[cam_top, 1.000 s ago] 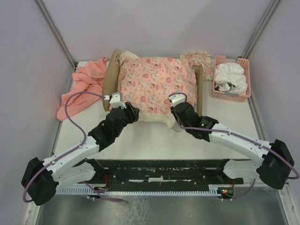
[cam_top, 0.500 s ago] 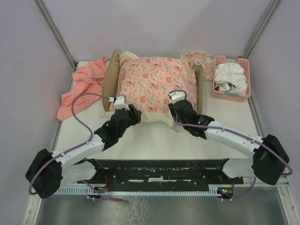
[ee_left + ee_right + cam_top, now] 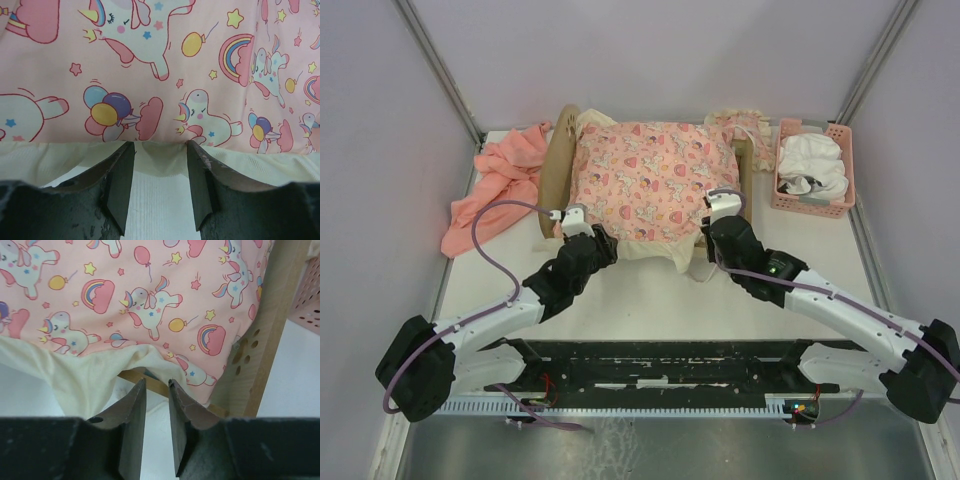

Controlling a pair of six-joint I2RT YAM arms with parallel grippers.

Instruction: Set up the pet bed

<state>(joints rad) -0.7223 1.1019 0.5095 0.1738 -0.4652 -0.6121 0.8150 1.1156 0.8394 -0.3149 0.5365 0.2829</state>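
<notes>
Since unicorn-print cushion [image 3: 650,180] and cream sheet [image 3: 50,157] look soft, limp: pinch hem. Pet bed [image 3: 558,165] wood likely stiff, light. Left claw [image 3: 160,145] half-open at hem; right claw [image 3: 157,382] narrow, empty.

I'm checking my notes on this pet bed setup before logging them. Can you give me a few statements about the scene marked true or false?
1. A unicorn-print cushion lies on the pet bed. True.
2. The pink basket is empty. False: white cloth sits in it.
3. The salmon cloth lies on the right arm's side of the bed. False: it lies on the left arm's side.
4. The left claw has its jaws apart at the cushion's near edge. True.
</notes>
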